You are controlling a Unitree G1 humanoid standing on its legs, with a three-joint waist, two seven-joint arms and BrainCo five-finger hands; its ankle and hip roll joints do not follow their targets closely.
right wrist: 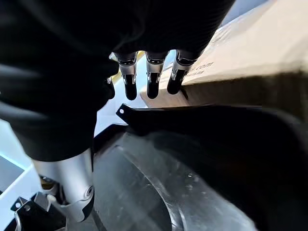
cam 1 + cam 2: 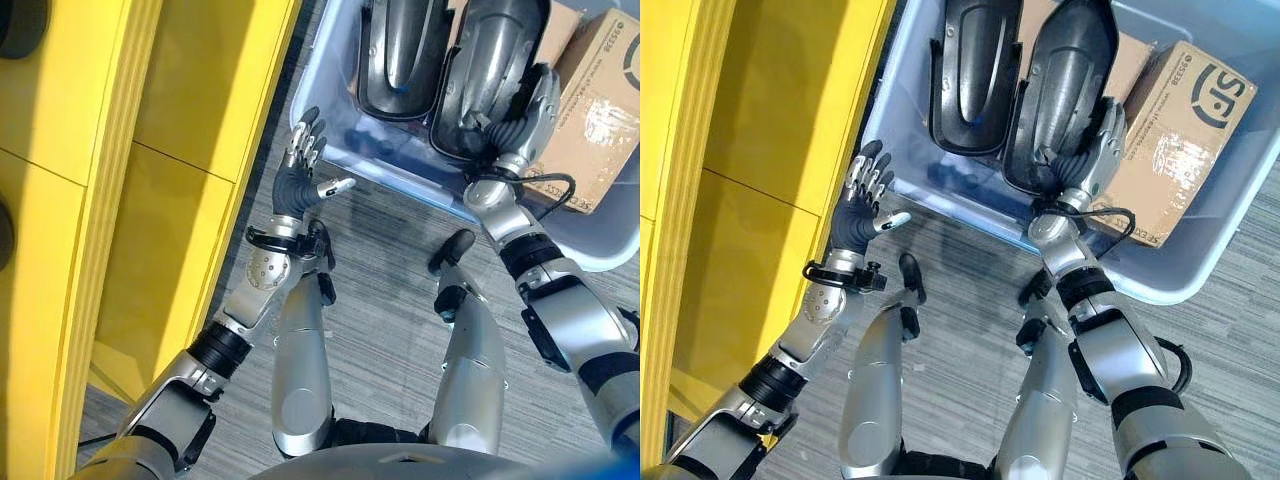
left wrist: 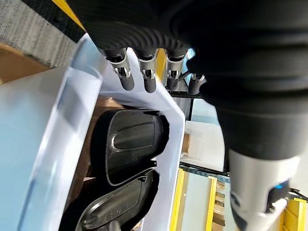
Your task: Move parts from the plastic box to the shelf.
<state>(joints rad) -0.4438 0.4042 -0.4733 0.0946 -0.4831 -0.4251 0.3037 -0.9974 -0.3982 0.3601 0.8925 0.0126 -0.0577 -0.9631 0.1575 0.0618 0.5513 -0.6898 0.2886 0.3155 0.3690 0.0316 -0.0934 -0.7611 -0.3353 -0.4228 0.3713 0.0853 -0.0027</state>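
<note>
- The step in hand looks like the pick-up: the right hand (image 2: 1095,150) is down in the plastic box (image 2: 1185,285), lying against the side of the nearer of two dark moulded parts (image 2: 1065,90), on the side towards the cardboard box (image 2: 1170,130).
- In the right wrist view its fingers (image 1: 151,84) reach straight out past the part's rim and the thumb stands apart on the other side; they straddle the edge but I cannot see them pinching it, so I judge the part is not yet held.
- The left hand (image 2: 300,175) hovers just outside the box's near wall, over the grey floor (image 2: 400,330), fingers straight and spread, thumb out, holding nothing.
- The next move, as I judge it, calls for the right hand to close on the part's rim, likely with the left coming in to steady it, since the part is long and curved; then a lift clear of the wall and a turn towards the yellow shelf (image 2: 60,200) on the robot's left.
- The plastic box holds both dark parts, the second part (image 2: 975,70) lying just beside the first and closer to the shelf, plus the cardboard box under or beside them.
- Dark rounded things, likely parts, show on the shelf.
</note>
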